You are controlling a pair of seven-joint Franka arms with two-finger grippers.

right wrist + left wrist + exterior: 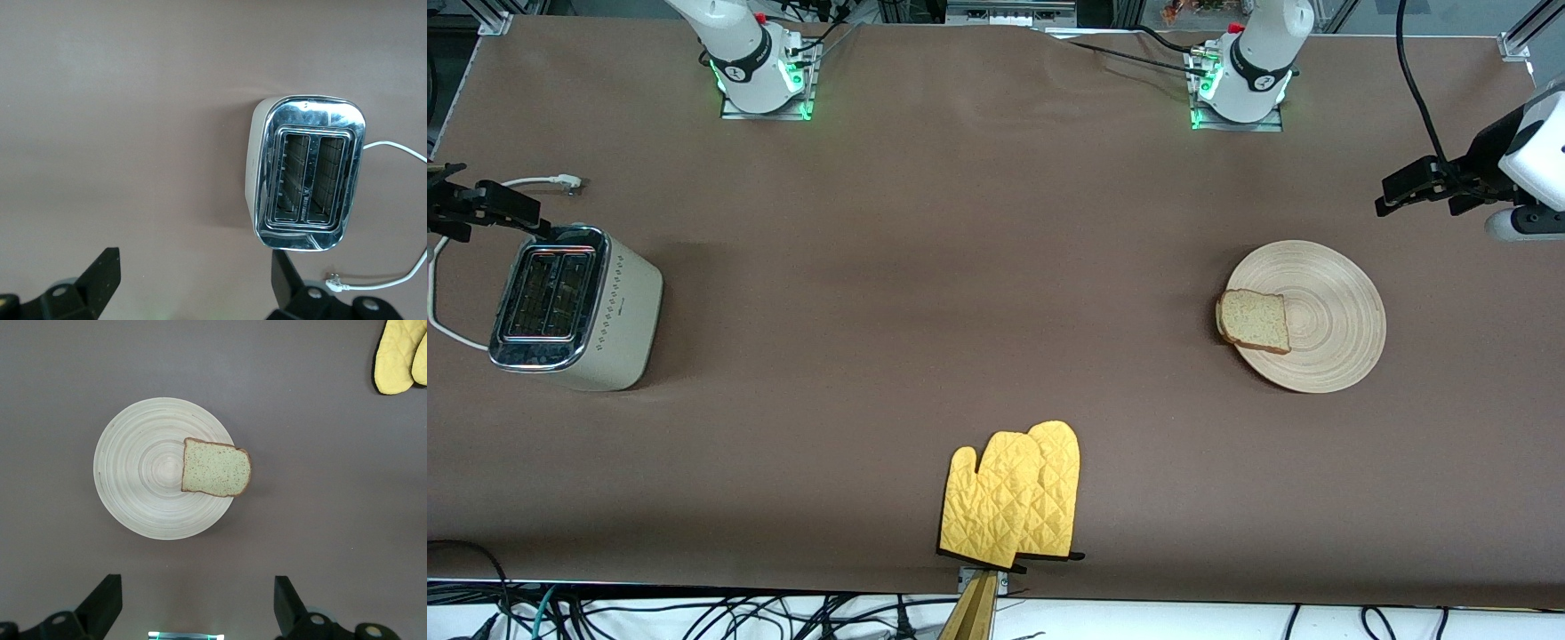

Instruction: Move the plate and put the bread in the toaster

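Both claws are hanging released in the air with their fingers spread wide and nothing between them. Left gripper (1409,191) is hovering over bare table at the left arm's end, near the plate (1334,356) but apart from it; in the left wrist view its two dark fingers (103,600) are standing well apart with the plate (127,480) showing between and past them. Right gripper (480,204) is hovering at the right arm's end, over the table beside the toaster (618,329), though from the front camera it is hard to tell whether it is overlapping the toaster's edge.

Lying on the plate is the bread (1256,321), flat, with one edge sticking out over the rim on the side toward the right arm's end. Standing upright, the toaster is showing two open slots in its chrome top, and its white cord (445,329) is trailing on the table beside it.

Between the two ends, nearer the front camera, a pair of yellow oven mitts (1014,498) is lying overlapped at the table's edge, well apart from both plate and toaster.
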